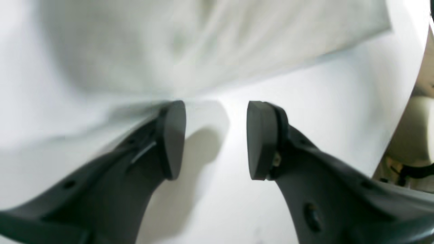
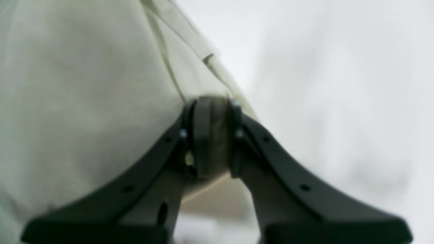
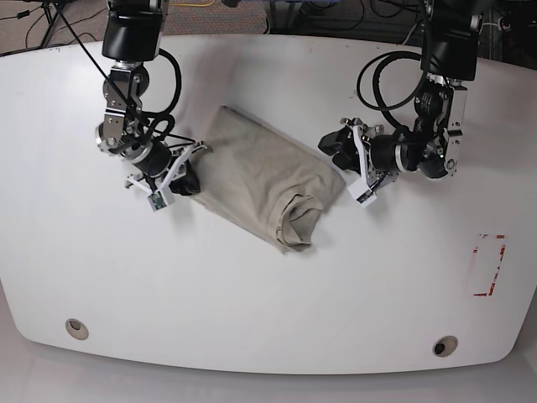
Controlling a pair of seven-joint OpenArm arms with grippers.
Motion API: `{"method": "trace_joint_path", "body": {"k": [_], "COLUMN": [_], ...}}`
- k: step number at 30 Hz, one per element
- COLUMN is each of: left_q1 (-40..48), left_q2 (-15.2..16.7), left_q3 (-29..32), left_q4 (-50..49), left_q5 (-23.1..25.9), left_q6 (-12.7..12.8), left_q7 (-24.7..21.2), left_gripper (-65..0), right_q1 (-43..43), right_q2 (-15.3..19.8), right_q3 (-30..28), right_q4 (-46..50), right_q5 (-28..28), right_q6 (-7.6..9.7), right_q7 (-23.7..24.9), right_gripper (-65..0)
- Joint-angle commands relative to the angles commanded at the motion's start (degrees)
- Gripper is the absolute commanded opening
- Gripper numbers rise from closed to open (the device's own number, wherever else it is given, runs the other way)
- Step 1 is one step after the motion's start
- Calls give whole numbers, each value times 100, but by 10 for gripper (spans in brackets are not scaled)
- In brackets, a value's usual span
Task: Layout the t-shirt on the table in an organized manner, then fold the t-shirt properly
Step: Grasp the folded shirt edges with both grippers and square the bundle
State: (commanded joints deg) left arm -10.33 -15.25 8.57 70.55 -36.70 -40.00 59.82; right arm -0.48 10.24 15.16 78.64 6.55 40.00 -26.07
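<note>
Black right gripper [image 2: 212, 137] pinches the t-shirt [image 3: 260, 172] edge, left gripper [image 1: 217, 140] spread beside it, shirt bunched mid-table [image 3: 252, 319]; I judge we're laying out, next move needs left grip, then pulling flat.

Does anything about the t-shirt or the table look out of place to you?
Yes, the t-shirt looks askew: it lies slantwise on the table, and its near end is bunched into a curled fold rather than flat. The table shows nothing spilled or damaged that I can make out.
</note>
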Motion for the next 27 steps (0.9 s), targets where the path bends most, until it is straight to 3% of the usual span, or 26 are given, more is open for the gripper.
{"method": "trace_joint_path", "body": {"k": [4, 11, 17, 24, 27], "left_q1": [-316, -800, -905, -510, -229], "left_q2": [0, 0, -18, 18, 299], "left_q3": [18, 18, -9, -18, 0], "left_q4": [-360, -404, 273, 1459, 2004], "left_q5": [299, 299, -308, -923, -1064], "left_q6": [0, 0, 0, 0, 0], "left_q7": [-246, -202, 229, 615, 633], "left_gripper": [-383, -383, -383, -385, -385], "right_q1": [-519, -1187, -1371, -1169, -1037], "right_q2": [-35, -580, -844, -862, -809], "right_q3": [79, 88, 88, 79, 79], "right_q4": [448, 1556, 2716, 3341, 3209], "right_q5": [114, 105, 105, 105, 53], "right_q6": [0, 0, 0, 0, 0], "right_q7": [-88, -501, -1099, -1758, -1785], "right_gripper": [-577, -577, -577, -577, -577]}}
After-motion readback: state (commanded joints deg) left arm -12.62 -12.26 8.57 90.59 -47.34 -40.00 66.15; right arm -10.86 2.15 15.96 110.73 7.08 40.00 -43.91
